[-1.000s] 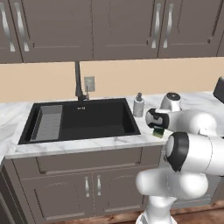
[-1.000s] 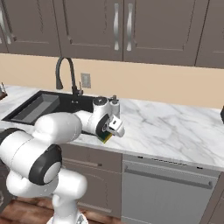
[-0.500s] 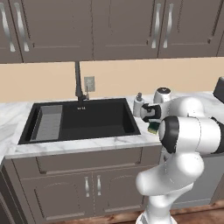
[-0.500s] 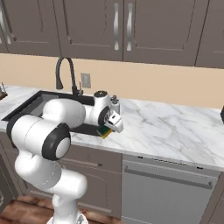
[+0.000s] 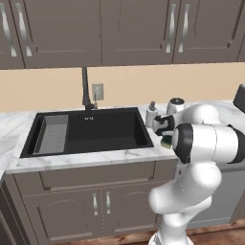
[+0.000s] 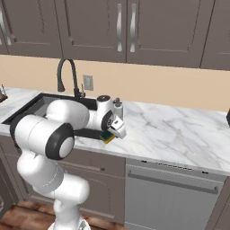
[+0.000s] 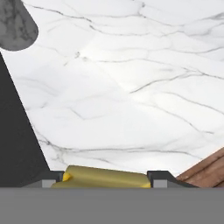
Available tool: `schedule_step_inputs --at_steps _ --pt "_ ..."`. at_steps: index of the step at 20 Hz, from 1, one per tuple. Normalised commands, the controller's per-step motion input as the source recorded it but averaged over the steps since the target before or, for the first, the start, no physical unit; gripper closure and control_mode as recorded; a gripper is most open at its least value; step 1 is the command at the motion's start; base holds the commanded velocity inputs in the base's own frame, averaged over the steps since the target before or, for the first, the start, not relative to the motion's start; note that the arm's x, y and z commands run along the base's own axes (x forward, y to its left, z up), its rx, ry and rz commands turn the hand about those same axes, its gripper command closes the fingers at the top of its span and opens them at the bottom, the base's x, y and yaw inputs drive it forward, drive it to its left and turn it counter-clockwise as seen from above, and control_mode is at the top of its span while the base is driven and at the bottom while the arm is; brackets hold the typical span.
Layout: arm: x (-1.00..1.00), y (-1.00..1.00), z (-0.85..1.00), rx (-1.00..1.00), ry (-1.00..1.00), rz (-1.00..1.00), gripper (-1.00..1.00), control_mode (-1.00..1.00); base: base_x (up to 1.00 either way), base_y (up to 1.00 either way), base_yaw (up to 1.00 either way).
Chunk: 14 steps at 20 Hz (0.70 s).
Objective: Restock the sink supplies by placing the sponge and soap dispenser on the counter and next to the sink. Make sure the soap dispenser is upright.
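Yellow sponge (image 7: 105, 177) sits clamped between the fingers (image 7: 157, 179) over the marble worktop (image 7: 131, 87), right of the sink (image 5: 95, 131).

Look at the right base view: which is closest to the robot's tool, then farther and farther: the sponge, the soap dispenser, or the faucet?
1. The sponge: between the tool's fingers, at the counter's front edge.
2. The soap dispenser: upright just behind the tool.
3. The faucet: farthest, at the back of the sink.
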Motion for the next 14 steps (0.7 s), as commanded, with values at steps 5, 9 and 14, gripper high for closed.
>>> schedule_step_inputs --at_steps 5,9,14 --pt "0.01 0.06 -0.16 0.00 0.00 -0.10 1.00 -1.00 0.00 0.00 0.00" --pt "0.08 0.12 -0.06 0.00 0.00 -0.10 1.00 -1.00 0.00 0.00 0.00" --pt "0.14 0.14 -0.09 0.00 0.00 -0.09 1.00 -1.00 0.00 0.00 0.00"
